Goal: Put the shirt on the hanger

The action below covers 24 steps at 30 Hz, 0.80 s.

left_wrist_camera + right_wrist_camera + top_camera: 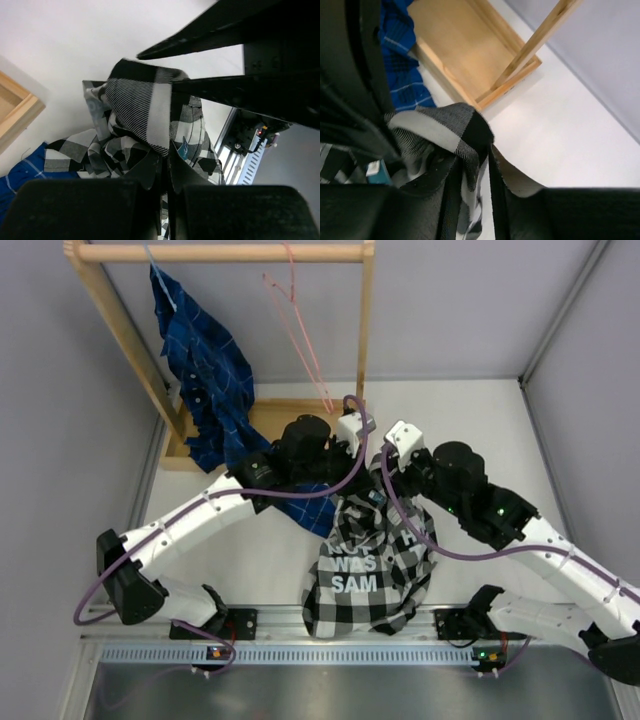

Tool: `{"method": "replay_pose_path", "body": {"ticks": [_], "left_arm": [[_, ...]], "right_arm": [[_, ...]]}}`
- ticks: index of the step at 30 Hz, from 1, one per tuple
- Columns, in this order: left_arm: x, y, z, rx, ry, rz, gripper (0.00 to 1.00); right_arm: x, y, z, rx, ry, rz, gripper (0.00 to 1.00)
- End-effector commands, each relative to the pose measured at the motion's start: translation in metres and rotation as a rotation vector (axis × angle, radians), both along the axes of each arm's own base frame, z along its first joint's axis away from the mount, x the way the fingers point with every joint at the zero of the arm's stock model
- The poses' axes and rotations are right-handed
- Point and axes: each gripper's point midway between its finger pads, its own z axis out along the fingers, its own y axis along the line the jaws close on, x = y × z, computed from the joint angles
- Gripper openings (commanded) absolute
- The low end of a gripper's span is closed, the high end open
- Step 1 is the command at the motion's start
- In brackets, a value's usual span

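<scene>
1. The hanger (300, 340) was found hung on the wooden rail (220, 252), well apart from the shirt (370, 560).
2. The left pincer (167, 182) was seen closed on shirt fabric.
3. The shirt was held bunched, its lower part spread on the table (250, 560).
4. The right pincer (475, 192) was seen clamped on the same fabric.

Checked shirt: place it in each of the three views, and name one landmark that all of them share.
Top external: the shirt hangs bunched at lower centre, its white lettering facing the camera.
Left wrist: shirt at centre, crumpled, running down to the bottom edge.
Right wrist: shirt at lower left of centre.
Shared landmark: the wooden rack base, at the left edge in the left wrist view and at top centre in the right wrist view.
</scene>
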Motion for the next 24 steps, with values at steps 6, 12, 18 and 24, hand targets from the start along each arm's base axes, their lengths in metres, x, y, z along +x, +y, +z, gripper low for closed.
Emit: {"method": "replay_pose_path", "body": {"ticks": [6, 12, 18, 24], "left_arm": [[-0.005, 0.014, 0.068, -0.119, -0.151, 0.006, 0.16], [0.001, 0.048, 0.043, -0.092, -0.256, 0.119, 0.98], [-0.011, 0.060, -0.005, -0.291, -0.246, 0.185, 0.98], [-0.010, 0.049, -0.029, -0.402, -0.147, 0.217, 0.92]], "right_arm": [[0.023, 0.009, 0.031, 0.100, -0.139, -0.058, 0.00], [0.010, -0.026, 0.052, 0.270, -0.099, -0.232, 0.00], [-0.007, -0.041, 0.053, 0.348, -0.059, -0.257, 0.00], [-0.013, -0.036, 0.053, 0.358, -0.032, -0.223, 0.00]]}}
